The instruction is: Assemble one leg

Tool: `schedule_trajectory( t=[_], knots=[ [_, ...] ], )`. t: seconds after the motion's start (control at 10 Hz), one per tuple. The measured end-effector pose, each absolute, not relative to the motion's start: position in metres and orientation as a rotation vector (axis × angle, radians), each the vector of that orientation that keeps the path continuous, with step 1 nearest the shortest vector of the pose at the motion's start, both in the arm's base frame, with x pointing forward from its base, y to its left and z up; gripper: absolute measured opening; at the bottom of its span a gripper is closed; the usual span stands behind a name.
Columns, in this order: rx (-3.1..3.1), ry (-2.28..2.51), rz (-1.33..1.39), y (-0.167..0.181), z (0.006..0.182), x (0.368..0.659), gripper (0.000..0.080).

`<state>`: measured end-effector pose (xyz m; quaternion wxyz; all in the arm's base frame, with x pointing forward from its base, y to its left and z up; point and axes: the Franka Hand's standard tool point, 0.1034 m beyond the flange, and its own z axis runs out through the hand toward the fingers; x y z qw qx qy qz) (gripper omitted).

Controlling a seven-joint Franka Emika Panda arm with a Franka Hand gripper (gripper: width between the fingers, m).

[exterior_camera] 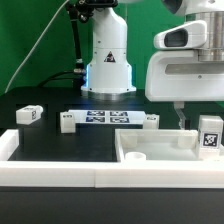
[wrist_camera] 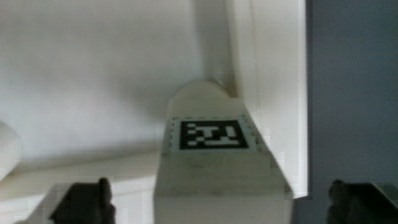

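Note:
The leg (exterior_camera: 210,135), a small white block with a black-and-white tag, stands upright at the exterior view's right, at the edge of the big white panel (exterior_camera: 165,148). My gripper (exterior_camera: 193,120) hangs right over it. In the wrist view the leg (wrist_camera: 217,140) sits between my two dark fingertips (wrist_camera: 80,202), with a gap on each side. The gripper (wrist_camera: 222,205) is open and touches nothing. Under the leg, the white panel (wrist_camera: 89,90) fills most of the view, and its edge runs close beside the leg.
Three more small white tagged blocks (exterior_camera: 30,115) (exterior_camera: 67,122) (exterior_camera: 150,121) lie on the black table around the marker board (exterior_camera: 105,118). The robot base (exterior_camera: 108,60) stands behind. A white wall (exterior_camera: 60,170) runs along the front. The panel has a corner hole (exterior_camera: 135,157).

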<state>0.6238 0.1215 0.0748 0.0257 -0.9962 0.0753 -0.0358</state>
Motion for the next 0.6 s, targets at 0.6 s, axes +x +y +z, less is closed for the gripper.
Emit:
schedule_trajectory(
  t=[0.6],
  knots=[
    [-3.032,0.530,-0.101,0.1190,0.0744,0.6236,0.0291]
  ],
)
